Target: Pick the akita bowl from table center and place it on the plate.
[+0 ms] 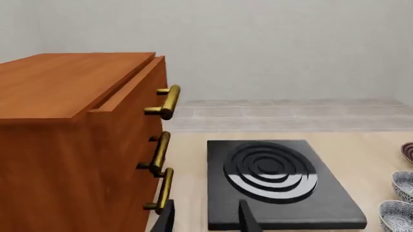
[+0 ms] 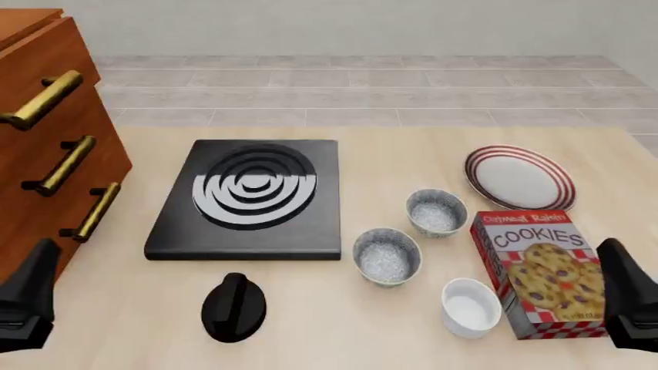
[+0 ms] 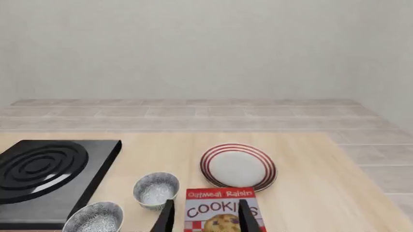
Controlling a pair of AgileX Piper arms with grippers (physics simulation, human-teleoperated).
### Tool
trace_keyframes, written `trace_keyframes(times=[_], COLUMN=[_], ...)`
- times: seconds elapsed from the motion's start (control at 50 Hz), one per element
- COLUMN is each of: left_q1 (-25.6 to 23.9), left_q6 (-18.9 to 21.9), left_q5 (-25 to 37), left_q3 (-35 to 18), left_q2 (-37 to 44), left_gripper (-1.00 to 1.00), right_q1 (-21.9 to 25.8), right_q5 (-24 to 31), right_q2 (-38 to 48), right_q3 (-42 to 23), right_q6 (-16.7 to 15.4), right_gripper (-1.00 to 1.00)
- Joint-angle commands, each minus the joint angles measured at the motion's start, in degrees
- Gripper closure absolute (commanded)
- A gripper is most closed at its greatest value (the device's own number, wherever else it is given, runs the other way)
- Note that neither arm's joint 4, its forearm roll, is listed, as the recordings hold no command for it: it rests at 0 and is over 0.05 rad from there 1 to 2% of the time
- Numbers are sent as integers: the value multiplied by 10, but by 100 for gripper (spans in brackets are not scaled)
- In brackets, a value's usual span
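Your akita bowl point(image 2: 387, 257) sits at table centre, just right of the black hotplate point(image 2: 250, 199), its twin point(image 2: 436, 212) near it, further back and to the right. The plate point(image 2: 518, 177) lies beyond that, behind the cookie box point(image 2: 543, 274). Your right gripper point(image 3: 205, 215) has its fingers spread, pinching nothing, low at the near right edge, well apart from the bowl. Left gripper point(image 1: 206, 217) is spread too, empty, beside the wooden drawers point(image 2: 46, 146).

Akita bowl point(image 2: 387, 257) left of cookie box point(image 2: 542, 273), plate point(image 2: 519, 178) behind.
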Motion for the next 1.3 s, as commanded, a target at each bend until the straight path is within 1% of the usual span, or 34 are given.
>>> trace_keyframes(times=[0.02,0.04,0.2,0.24,0.28,0.34,0.36,0.38,0.4,0.42,0.44,0.46,0.48,0.5,0.52,0.58,0.6,0.64,0.7,0.74,0.78,0.84,0.96,1.0,1.02,1.04,1.08,1.1,1.12,1.16,1.2,1.22,1.28,1.3], left_q1=[-9,-12,-11,-12,-14,-12,-11,-10,-10,-10,-12,-12,-12,-12,-13,-12,-11,-10,-12,-12,-11,-10,-10,-9,-10,-10,-11,-12,-12,-13,-13,-14,-13,-13], left_q6=[21,28,23,24,21,16,14,11,11,8,13,13,13,11,12,13,11,9,10,10,10,8,7,7,7,7,6,6,6,5,5,6,6,6], left_q5=[-1,-1,1,1,1,-1,-2,-2,-2,-3,-6,-8,-9,-9,-8,-8,-10,-13,-13,-12,-12,-12,-13,-13,-13,-13,-13,-14,-14,-14,-14,-13,-13,-13], left_q3=[-1,0,-1,-1,-1,0,0,0,0,0,0,0,0,0,0,0,0,0,0,0,0,0,0,0,0,0,0,0,0,0,0,0,0,0], left_q2=[1,1,1,1,2,5,7,7,7,9,13,16,17,18,17,18,21,24,26,25,26,26,29,31,30,30,32,34,34,35,36,35,36,36], left_gripper=[-100,-100,-100,-100,-100,-100,-100,-100,-100,-100,-100,-100,-100,-100,-100,-100,-100,-100,-100,-100,-100,-100,-100,-100,-100,-100,-100,-100,-100,-100,-100,-100,-100,-100], right_q1=[-1,3,7,10,9,9,7,3,3,-5,5,11,11,7,5,21,17,29,27,31,48,69,94,96,107,107,133,152,150,180,181,183,187,198], right_q5=[2,3,8,8,6,10,-3,-15,-17,-19,-34,-49,-51,-50,-45,-38,-35,-25,-7,3,17,21,65,70,85,86,108,111,111,126,127,132,142,150], right_q2=[7,7,5,6,16,21,42,62,64,74,98,127,129,137,138,170,170,188,198,209,232,274,295,300,309,309,333,358,364,400,402,416,422,430], right_q3=[-1,-1,-2,-2,-2,-11,-17,-22,-22,-35,-48,-54,-54,-65,-74,-111,-119,-146,-180,-199,-218,-231,-276,-283,-300,-300,-327,-327,-332,-349,-353,-367,-381,-386], right_q6=[9,6,-1,-1,9,-7,-4,7,7,22,-21,-31,-31,-9,4,-13,-12,-16,-9,-19,-22,-48,-98,-104,-121,-121,-108,-156,-165,-199,-199,-213,-216,-229], right_gripper=[-100,-100,-100,-100,-100,-100,-100,-100,-100,-100,-100,-100,-100,-100,-100,-100,-100,-100,-100,-100,-100,-100,-100,-100,-100,-100,-100,-100,-100,-100,-100,-100,-100,-100])
